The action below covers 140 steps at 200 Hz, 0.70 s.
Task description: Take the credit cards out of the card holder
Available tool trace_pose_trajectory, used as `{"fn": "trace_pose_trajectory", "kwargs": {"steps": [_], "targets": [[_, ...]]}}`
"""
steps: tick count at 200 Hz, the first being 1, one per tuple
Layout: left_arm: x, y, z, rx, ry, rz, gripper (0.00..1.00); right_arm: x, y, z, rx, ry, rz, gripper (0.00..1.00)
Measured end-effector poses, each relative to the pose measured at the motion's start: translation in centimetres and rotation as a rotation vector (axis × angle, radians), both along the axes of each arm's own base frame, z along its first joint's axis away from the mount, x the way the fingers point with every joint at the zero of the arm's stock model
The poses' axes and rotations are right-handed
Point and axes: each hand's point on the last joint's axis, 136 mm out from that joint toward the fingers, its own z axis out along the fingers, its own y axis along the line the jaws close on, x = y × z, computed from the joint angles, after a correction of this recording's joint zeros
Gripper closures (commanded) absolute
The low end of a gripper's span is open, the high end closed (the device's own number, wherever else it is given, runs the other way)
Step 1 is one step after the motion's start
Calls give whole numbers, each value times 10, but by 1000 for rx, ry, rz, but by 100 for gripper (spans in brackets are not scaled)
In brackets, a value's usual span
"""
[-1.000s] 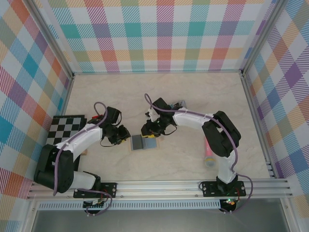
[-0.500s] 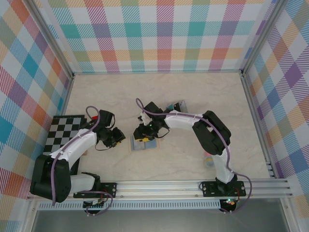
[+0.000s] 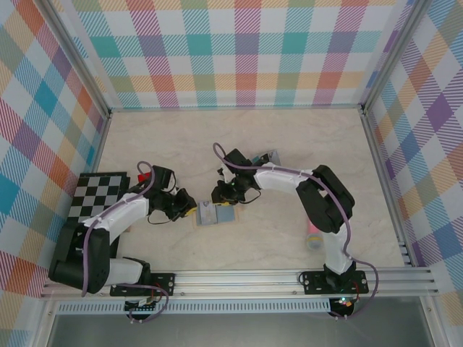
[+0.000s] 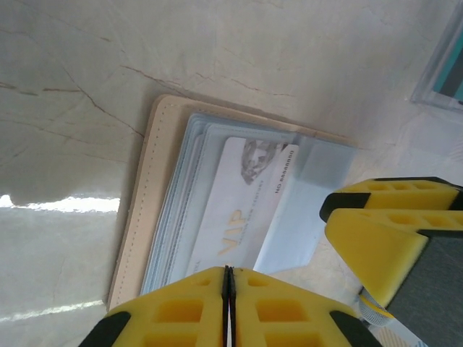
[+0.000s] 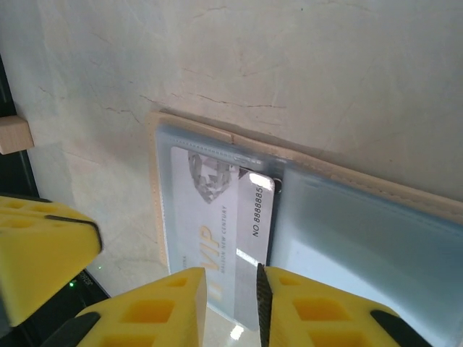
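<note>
- Since half a second ago my left gripper point(image 3: 186, 205) has slid in closer to the card holder point(image 3: 210, 215). The right gripper point(image 3: 223, 196) has drawn back a little to the right.
- I see the card holder lying open and flat on the table point(image 3: 289, 137), blue-grey lining up, between the two grippers.
- On the left wrist view, the left gripper point(image 4: 226, 273) is clenched on nothing, its yellow fingers pressed together just over the holder's near edge.
- One credit card point(image 4: 239, 210), pale silver and marked "VIP", sits in the holder. Its numbered end looks to poke out of the sleeve towards the fold.
- On the right wrist view, the right gripper point(image 5: 231, 282) hangs over that card's lower edge with its jaws a narrow gap apart, grasping nothing that I can see.
- A checkered board point(image 3: 98, 194) lies at the far left, and a clear box point(image 3: 269, 156) sits just beyond the right gripper.
</note>
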Motion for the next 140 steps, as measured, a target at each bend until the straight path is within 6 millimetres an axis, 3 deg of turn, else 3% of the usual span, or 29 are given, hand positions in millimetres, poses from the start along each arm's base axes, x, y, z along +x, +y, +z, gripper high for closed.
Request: {"fn": "trace_pose_trajectory", "kwargs": {"steps": [61, 140], "targets": [[-9, -6, -26, 33, 86, -30, 94, -6, -5, -25, -48, 54, 3, 77], [-8, -6, -36, 39, 112, -31, 95, -6, 2, -21, -20, 67, 21, 78]]}}
